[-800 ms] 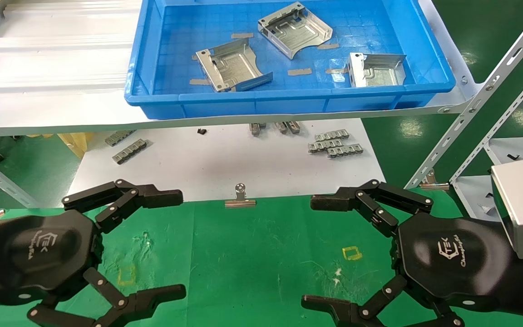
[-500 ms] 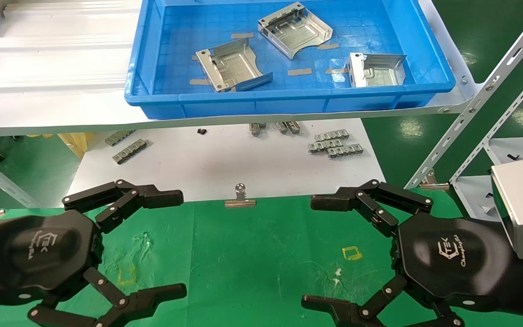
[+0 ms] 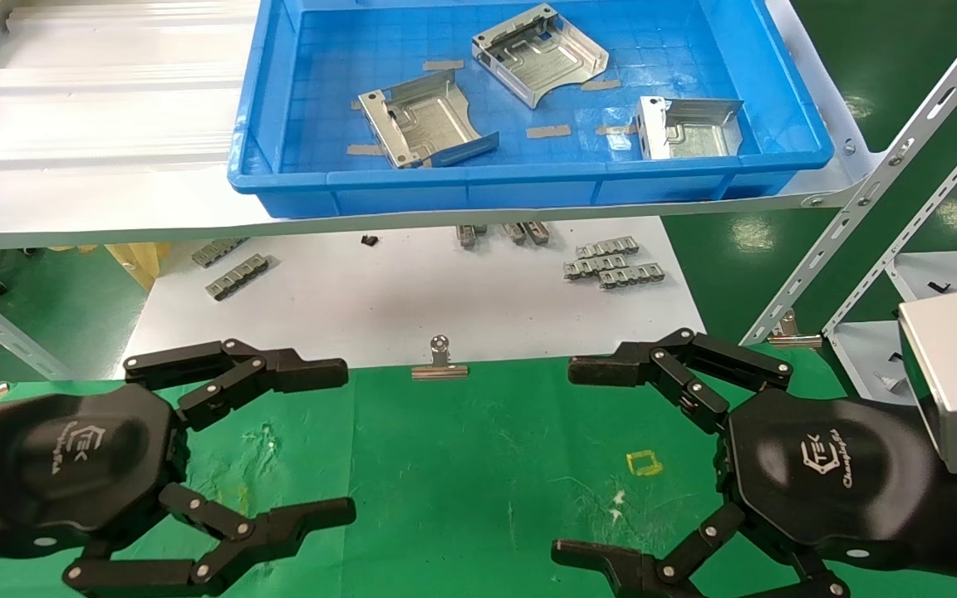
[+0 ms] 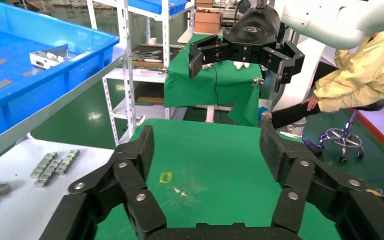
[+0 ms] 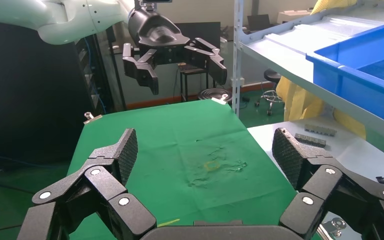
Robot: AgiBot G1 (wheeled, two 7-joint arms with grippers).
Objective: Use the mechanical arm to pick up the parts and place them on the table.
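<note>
Three silvery sheet-metal parts lie in the blue tray (image 3: pixel 528 178) on the raised shelf: one at the left (image 3: pixel 424 124), one at the back (image 3: pixel 538 54), one at the right (image 3: pixel 686 129). My left gripper (image 3: pixel 344 443) hovers open and empty over the left side of the green table mat (image 3: pixel 462 465). My right gripper (image 3: pixel 571 461) hovers open and empty over the right side. In the left wrist view my left gripper (image 4: pixel 207 150) frames bare mat. In the right wrist view my right gripper (image 5: pixel 206 155) does the same.
A white board (image 3: pixel 412 291) lies between the mat and the shelf, with small grey toothed strips (image 3: pixel 611 259) on it. A binder clip (image 3: pixel 440 361) holds the mat's far edge. Slanted shelf uprights (image 3: pixel 885 178) stand at the right.
My left gripper's fingers have drawn a little closer together and reached slightly toward the middle. The right arm and the parts have not moved.
</note>
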